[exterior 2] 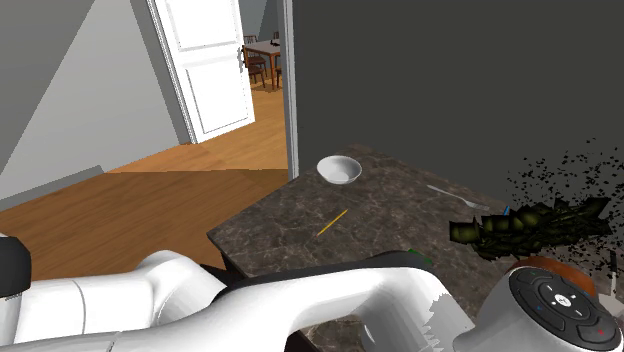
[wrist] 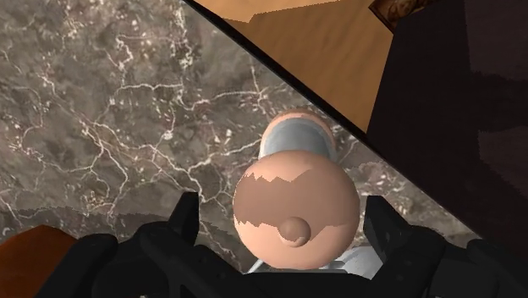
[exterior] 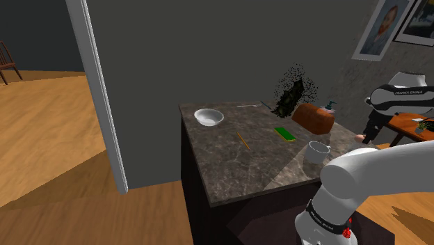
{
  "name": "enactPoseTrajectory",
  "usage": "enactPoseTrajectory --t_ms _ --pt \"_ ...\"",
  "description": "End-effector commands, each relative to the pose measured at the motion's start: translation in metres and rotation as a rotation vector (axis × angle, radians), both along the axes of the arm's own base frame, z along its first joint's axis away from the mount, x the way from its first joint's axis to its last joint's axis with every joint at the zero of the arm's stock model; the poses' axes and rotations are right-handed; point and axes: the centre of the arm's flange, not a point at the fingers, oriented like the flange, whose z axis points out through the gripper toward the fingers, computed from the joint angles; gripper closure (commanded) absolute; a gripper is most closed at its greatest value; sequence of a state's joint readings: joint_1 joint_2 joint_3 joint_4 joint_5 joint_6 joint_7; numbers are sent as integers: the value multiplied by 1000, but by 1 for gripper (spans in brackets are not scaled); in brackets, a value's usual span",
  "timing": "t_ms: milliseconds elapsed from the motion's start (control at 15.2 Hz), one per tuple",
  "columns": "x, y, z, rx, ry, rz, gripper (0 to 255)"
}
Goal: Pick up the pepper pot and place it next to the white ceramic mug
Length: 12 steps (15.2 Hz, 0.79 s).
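- The fingers (wrist: 188,218) are spread, one on each side of the pot (wrist: 292,212). A sliver of gap shows on at least one side, so nothing is pinched yet.
- The pot stands upright between them, with a round tan knob on top and a pale, shiny body below.
- It sits on the dark marbled tabletop (wrist: 110,110), close to the edge, and past that edge lies wooden floor (wrist: 313,42).
- By my reckoning the step in hand is the grasp itself: the hand is lined up over the pot from above, and only the squeeze is missing.
- The next move calls for closing evenly on the pot. The knob is rounded and could slip, so a hold lower down, on the body, looks the safer bet.
- With the edge so near, a lopsided close might nudge the pot toward the drop, so both fingers ought to meet it together.
- After that it wants a straight lift before any sideways travel.
- In the shoulder view the mug (exterior: 318,152) stands near the pot, toward that view's left. A brown block (exterior: 313,117) sits just behind the mug and a green slab (exterior: 285,133) lies near it.
- So the carry looks short, and the set-down wants bare tabletop beside the mug, clear of those two.
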<state>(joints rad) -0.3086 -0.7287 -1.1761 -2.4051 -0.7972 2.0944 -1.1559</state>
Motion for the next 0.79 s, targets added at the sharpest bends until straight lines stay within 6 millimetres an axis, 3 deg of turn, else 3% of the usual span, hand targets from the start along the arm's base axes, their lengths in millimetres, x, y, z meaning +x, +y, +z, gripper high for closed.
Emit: enactPoseTrajectory --t_ms 0,264,726 --pt "0 0 0 0 0 0 0" --pt "-1 7 49 0 0 0 0" --pt "-1 7 49 0 0 0 0"
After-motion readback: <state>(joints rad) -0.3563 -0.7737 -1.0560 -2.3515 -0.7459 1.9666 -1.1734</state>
